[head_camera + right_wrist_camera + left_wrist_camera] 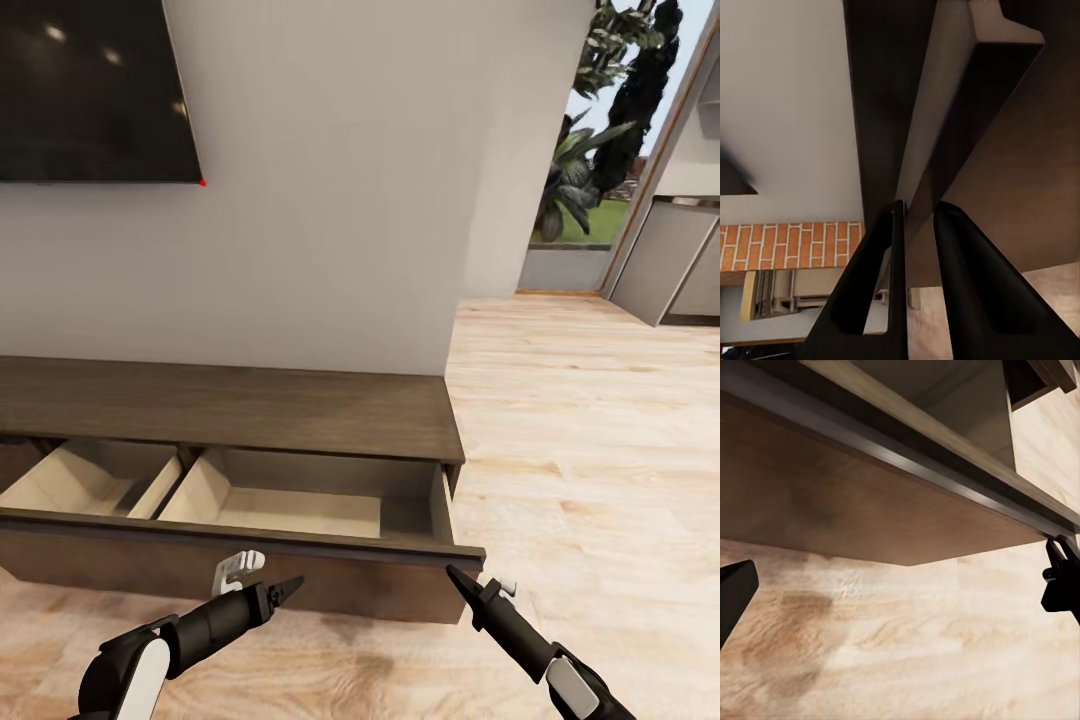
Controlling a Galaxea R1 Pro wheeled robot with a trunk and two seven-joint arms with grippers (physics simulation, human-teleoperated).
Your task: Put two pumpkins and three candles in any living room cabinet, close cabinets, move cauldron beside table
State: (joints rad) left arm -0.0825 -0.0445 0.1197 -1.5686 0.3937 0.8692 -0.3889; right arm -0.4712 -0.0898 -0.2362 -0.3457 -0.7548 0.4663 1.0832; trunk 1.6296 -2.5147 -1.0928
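Right gripper [455, 575] fingertips visible in front of cabinet [300, 410]

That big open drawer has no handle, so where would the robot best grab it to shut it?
Probably the top edge of the drawer front, approached from the room side: it is a thin straight lip with open space behind. The right tool sits by its right corner; simply pushing the flat face would also work.

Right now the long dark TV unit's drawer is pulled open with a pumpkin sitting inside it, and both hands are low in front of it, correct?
Not quite. The head view shows the open drawer holds no pumpkin; its pale insides are bare. The left hand and right hand are indeed low in front.
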